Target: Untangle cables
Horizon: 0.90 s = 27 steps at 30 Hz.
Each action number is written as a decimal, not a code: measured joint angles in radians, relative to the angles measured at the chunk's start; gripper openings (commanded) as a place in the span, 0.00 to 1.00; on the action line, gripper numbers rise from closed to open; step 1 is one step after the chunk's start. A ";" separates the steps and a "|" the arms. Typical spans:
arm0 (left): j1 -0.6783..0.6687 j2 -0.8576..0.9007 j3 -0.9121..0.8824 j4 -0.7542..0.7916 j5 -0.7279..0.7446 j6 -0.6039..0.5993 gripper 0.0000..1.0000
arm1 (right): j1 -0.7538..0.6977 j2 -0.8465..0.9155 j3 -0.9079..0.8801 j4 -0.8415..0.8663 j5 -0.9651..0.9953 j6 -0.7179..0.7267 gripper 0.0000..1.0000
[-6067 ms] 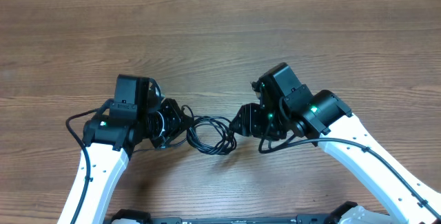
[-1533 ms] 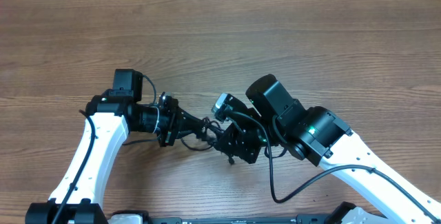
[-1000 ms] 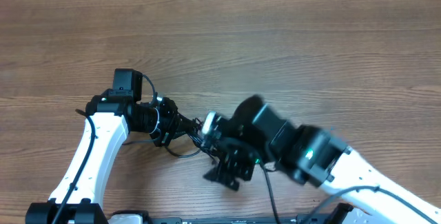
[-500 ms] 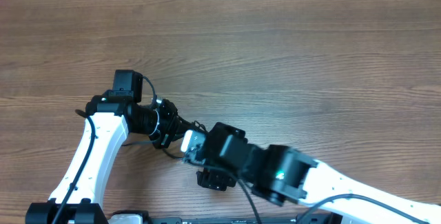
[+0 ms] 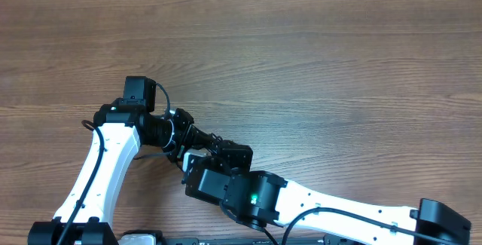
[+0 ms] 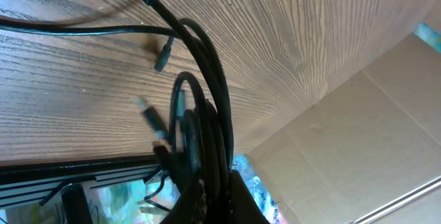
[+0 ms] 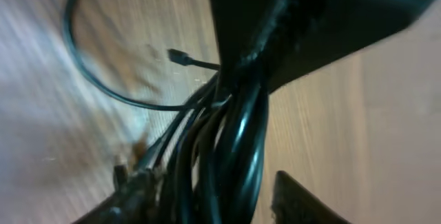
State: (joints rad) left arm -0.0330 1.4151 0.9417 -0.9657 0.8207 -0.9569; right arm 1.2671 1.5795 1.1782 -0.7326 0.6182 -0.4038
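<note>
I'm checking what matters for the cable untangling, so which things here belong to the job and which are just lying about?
Part of the job:
- black cable bundle
- left hand, shut on the bundle
- right hand, a finger on either side of the bundle

Just there:
- wooden table
- cardboard panel beyond the table's edge

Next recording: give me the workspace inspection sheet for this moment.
Surface: wooden table, plain wood grain.
Job's things: cables, a tangled black bundle running between both hands; one plug sticks out to the side.
Clutter: nothing seen.
Hands: left hand shut on the cables; right hand open, its fingers either side of the bundle.
Cables: arm wires run along the white arms.
Surroundings: cardboard wall past the table edge.
</note>
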 measured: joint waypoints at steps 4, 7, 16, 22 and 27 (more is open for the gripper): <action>0.000 0.000 0.000 0.006 -0.027 -0.010 0.04 | 0.003 0.001 0.000 0.035 0.026 0.010 0.07; 0.000 0.000 0.000 0.013 -0.045 -0.013 0.04 | 0.003 0.001 0.000 0.037 0.026 0.038 0.04; 0.007 0.054 0.000 0.079 -0.003 -0.040 0.04 | -0.017 0.002 0.000 0.029 -0.006 0.189 0.04; 0.013 0.170 0.000 0.119 0.082 -0.047 0.04 | -0.070 -0.006 0.000 -0.012 -0.117 0.309 0.04; 0.013 0.246 0.000 0.153 0.149 -0.062 0.04 | -0.133 -0.048 0.000 -0.043 -0.235 0.408 0.04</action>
State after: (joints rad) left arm -0.0196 1.6611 0.9417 -0.8127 0.9699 -1.0191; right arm 1.1339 1.5314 1.1782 -0.7761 0.3832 0.0044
